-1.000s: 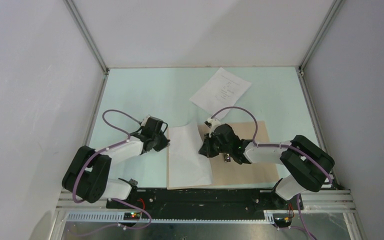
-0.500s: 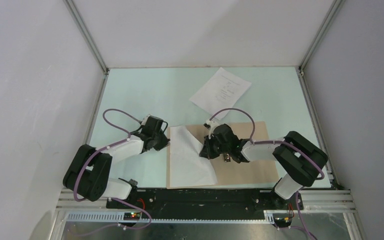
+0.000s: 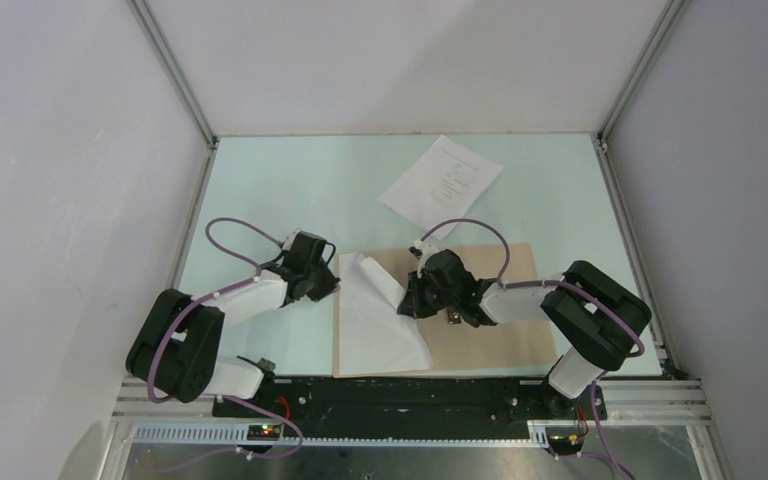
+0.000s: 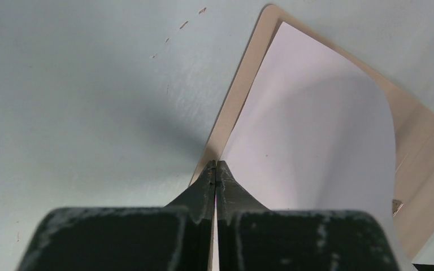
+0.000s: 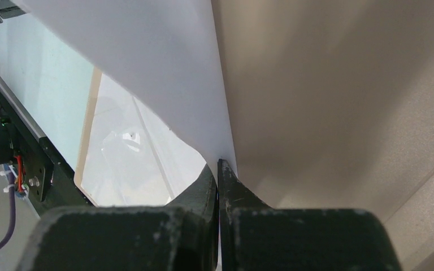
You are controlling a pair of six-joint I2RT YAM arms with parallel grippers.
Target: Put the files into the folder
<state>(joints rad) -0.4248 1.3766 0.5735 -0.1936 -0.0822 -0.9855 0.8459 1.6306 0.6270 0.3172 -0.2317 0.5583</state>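
**White sheet pinched on 2 sides over the open folder**

The blank sheet (image 3: pixel 380 318) sits on the left half of the tan folder (image 3: pixel 495 335). Its near part lies flat on the cardboard, and its far part is lifted and curled between the arms. The left gripper (image 4: pixel 215 169) has its jaws closed on the sheet's left edge, just beside the folder's left border. The right gripper (image 5: pixel 218 168) is clamped the same way on the opposite edge, over the folder's middle. The printed sheet (image 3: pixel 442 183) lies flat, its near corner almost touching the folder, toward the far wall.

The step in hand looks like settling file 1 square inside the folder. Both arms should probably lower together so the curl eases out without a crease. Pulling apart risks a tear, and pushing inward would buckle the paper. The jaws should let go only once the sheet rests inside the border.

The pale green table (image 3: pixel 270 200) is matte, with a few small scuffs visible from the left wrist. White walls (image 3: pixel 400 60) close 3 sides, with aluminium posts (image 3: pixel 175 75) at the far corners. A black rail (image 3: pixel 410 400) runs along the near edge.
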